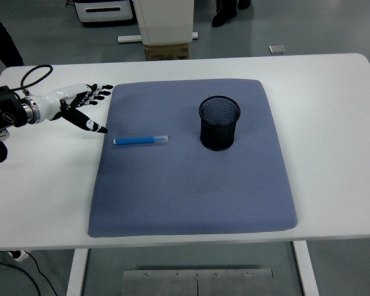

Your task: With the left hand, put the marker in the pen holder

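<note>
A blue marker [142,140] lies flat on the grey-blue mat [191,185], left of centre, pointing left to right. A black mesh pen holder [219,123] stands upright on the mat to the marker's right. My left hand [86,106] reaches in from the left edge, fingers spread and holding nothing. It hovers by the mat's upper left corner, a little up and left of the marker's near end. The right arm does not show.
The mat lies on a white table [333,111]. A black cable [34,74] loops behind my left wrist. Beyond the far edge are a cardboard box [167,51] and a person's legs at the top left and top centre.
</note>
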Controlling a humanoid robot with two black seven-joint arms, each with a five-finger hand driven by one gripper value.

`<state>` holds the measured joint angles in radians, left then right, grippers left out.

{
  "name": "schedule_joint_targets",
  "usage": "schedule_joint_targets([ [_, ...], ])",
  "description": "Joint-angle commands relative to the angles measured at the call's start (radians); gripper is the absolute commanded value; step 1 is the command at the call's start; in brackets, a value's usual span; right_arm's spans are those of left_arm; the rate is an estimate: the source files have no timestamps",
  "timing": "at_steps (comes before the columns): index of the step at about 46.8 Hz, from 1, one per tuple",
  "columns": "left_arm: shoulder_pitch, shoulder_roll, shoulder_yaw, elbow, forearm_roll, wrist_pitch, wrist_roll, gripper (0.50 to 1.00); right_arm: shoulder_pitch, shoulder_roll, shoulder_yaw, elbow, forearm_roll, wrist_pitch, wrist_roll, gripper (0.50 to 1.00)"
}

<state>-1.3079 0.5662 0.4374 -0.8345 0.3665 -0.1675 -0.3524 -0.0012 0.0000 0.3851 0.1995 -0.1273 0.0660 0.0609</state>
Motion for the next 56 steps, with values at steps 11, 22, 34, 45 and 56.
schedule_joint_targets([
  [11,-0.031,-0.135,0.032,-0.005,0.045,0.014,-0.033,1.000,0.001,0.000,0.000,0.000,0.000,0.000,0.000,1.000],
  [22,-0.119,-0.166,0.109,-0.023,0.223,0.006,-0.031,1.000,0.001,0.000,0.000,0.000,0.000,0.000,-0.001,1.000],
  [34,-0.137,-0.193,0.187,-0.023,0.304,-0.003,-0.031,1.000,0.000,0.000,0.000,0.000,0.000,0.000,0.000,1.000],
  [45,-0.160,-0.198,0.187,-0.023,0.381,-0.021,-0.031,1.000,0.000,0.000,0.000,0.000,0.000,0.000,0.000,1.000],
  [56,-0.188,-0.197,0.187,-0.023,0.381,-0.040,-0.031,1.000,0.000,0.000,0.000,0.000,0.000,0.000,0.000,1.000],
])
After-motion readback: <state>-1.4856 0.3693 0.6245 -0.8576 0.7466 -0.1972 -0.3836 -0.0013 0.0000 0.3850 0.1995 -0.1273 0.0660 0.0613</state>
